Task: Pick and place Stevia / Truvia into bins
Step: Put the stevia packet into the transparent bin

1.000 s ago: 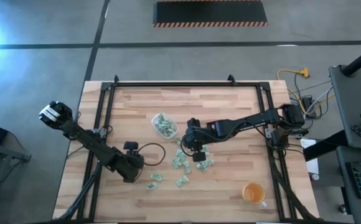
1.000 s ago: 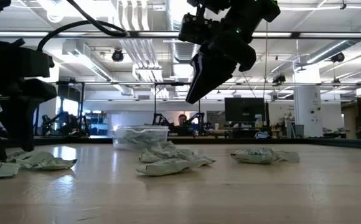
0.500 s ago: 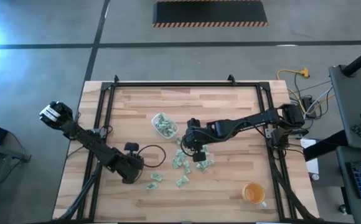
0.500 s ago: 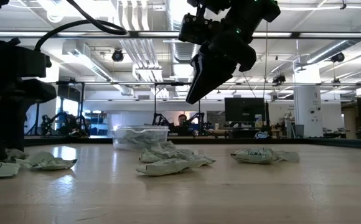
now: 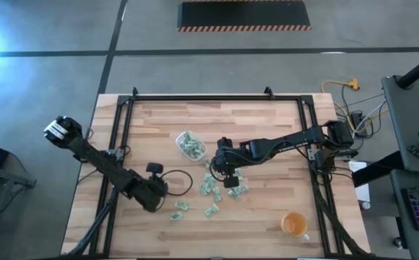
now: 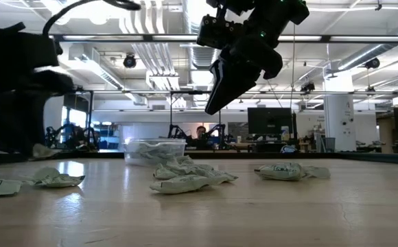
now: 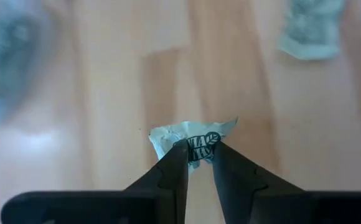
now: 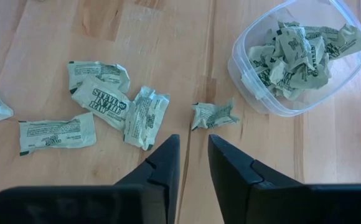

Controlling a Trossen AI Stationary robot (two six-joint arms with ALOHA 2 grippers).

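1. Left gripper (image 7: 199,163): seen in the left wrist view with fingers clamped on one crumpled packet (image 7: 194,140). In the high view it is placed near the table's (image 5: 267,123) front-left, well apart from the tub (image 5: 191,145).
2. Loose packets (image 5: 211,189): scattered on the wood between both arms, front of the tub; one crumpled packet (image 8: 213,114) is seen just beside the tub wall in the right wrist view.
3. Tub: set near the table's middle, already part-filled w/ packets.
4. Right gripper (image 8: 193,163): held above the pile, off the wood; fingers nearly together, only a narrow gap, nothing held.
5. Orange cup (image 5: 294,225): front-right, not involved.
6. Step judged: packet gripped by left arm, carry to tub not yet done. Next move calls for lift, travel over the tub rim, then release; right arm's space should be avoided.
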